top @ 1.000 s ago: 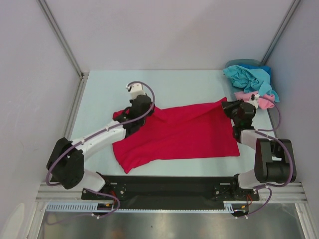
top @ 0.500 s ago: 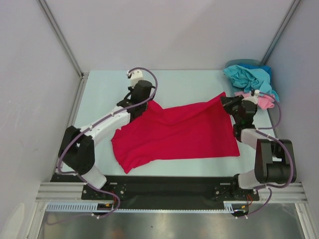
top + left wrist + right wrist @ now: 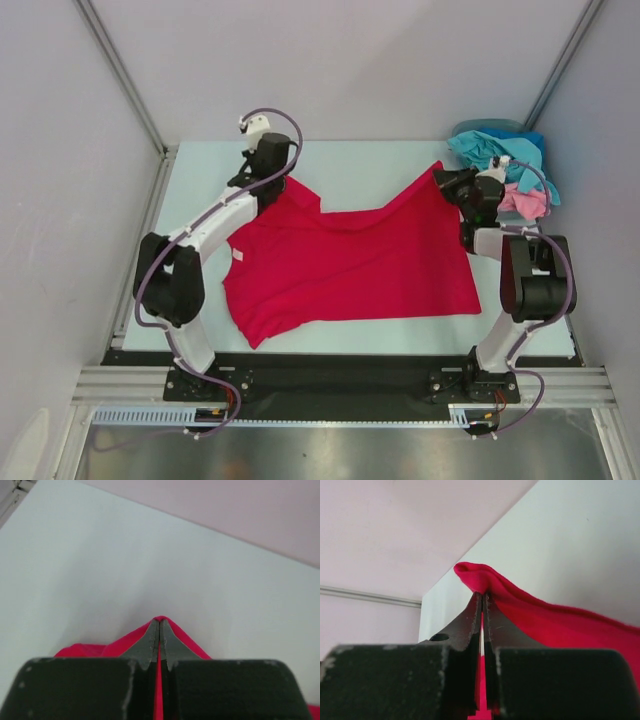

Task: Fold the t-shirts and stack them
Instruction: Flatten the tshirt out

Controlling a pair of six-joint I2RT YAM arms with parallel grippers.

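Observation:
A crimson red t-shirt [image 3: 350, 265] lies spread over the middle of the table, its two far corners pulled up and back. My left gripper [image 3: 285, 182] is shut on the far left corner; in the left wrist view red cloth [image 3: 172, 630] is pinched between the closed fingers [image 3: 150, 640]. My right gripper [image 3: 445, 180] is shut on the far right corner, where the red cloth [image 3: 480, 577] pokes out past the fingertips. A small white label [image 3: 238, 256] shows at the shirt's left edge. Teal-blue [image 3: 495, 155] and light pink [image 3: 525, 200] t-shirts lie crumpled at the far right.
A blue-grey basket [image 3: 487, 127] peeks out behind the teal shirt in the far right corner. Pale walls close in the table at the back and both sides. The black base rail [image 3: 340, 370] runs along the near edge.
Both grippers have moved toward the far side of the table, dragging the red shirt's far corners with them and stretching the cloth out. The near hem has stayed in place.

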